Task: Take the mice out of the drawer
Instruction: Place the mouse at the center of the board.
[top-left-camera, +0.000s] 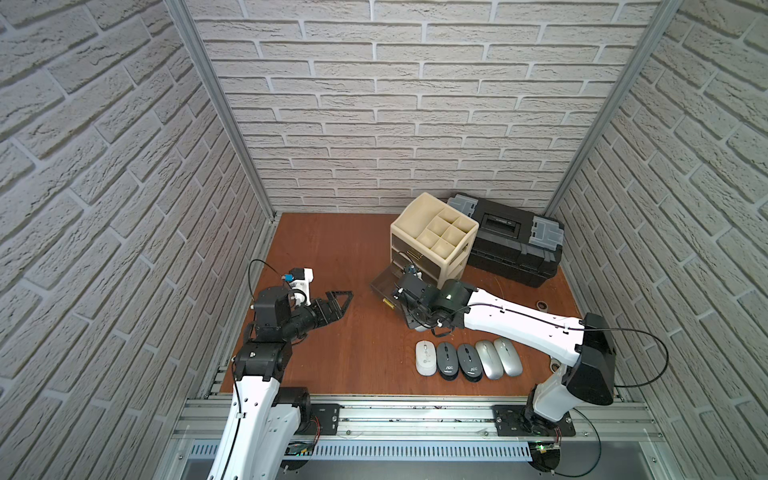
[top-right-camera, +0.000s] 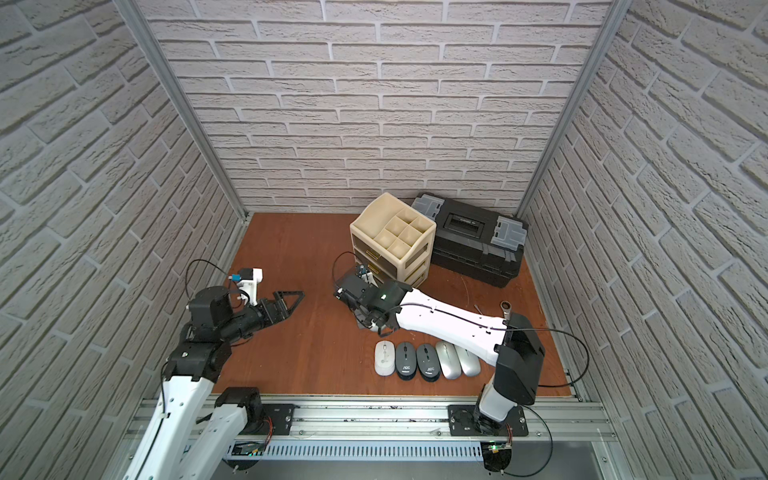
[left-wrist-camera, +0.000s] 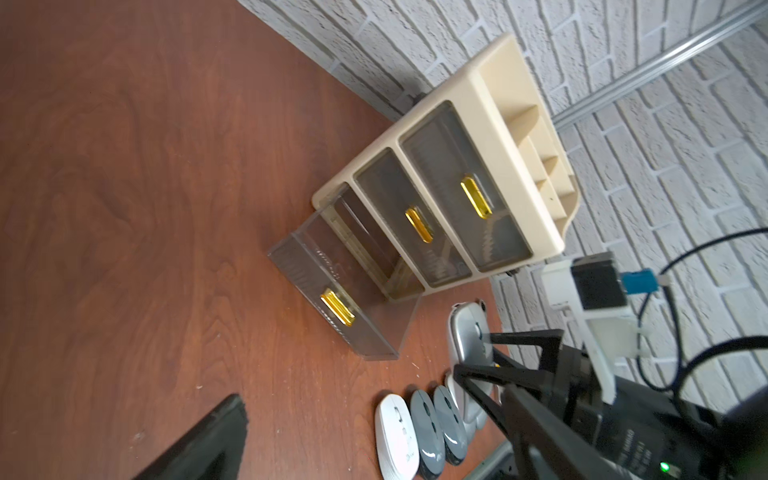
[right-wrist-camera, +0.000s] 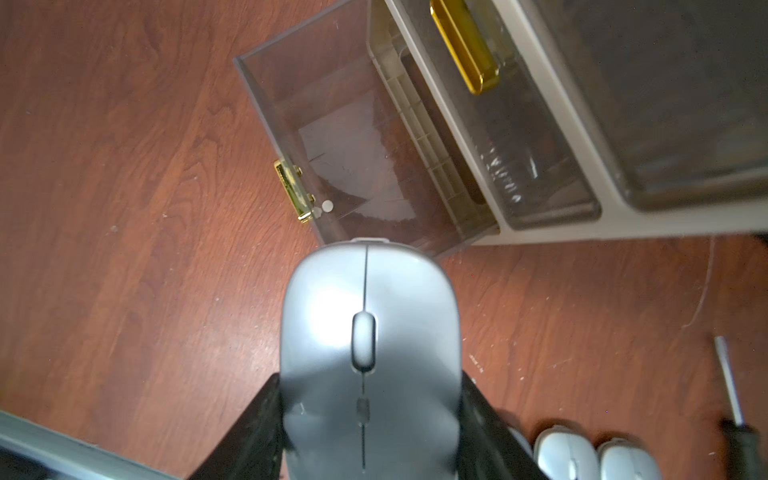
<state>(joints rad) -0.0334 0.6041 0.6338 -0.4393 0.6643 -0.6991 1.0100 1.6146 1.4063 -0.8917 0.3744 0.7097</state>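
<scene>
Just beside the pulled-out drawer (right-wrist-camera: 299, 124), right tool (right-wrist-camera: 372, 386) grips a silver mouse (right-wrist-camera: 332, 299). Left tool (top-left-camera: 343, 301) spread wide, empty. Five mice (top-left-camera: 471, 362) lined on worktop (top-left-camera: 332, 249).

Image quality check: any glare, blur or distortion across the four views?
Right wrist view: bright glare patch on the held silver mouse, reflections on the open drawer's clear floor, organizer soft. Left wrist view: gold handles glint, organizer sharp there. In both top views: even light, faint shadows, wide-angle splay of the brick walls.
</scene>
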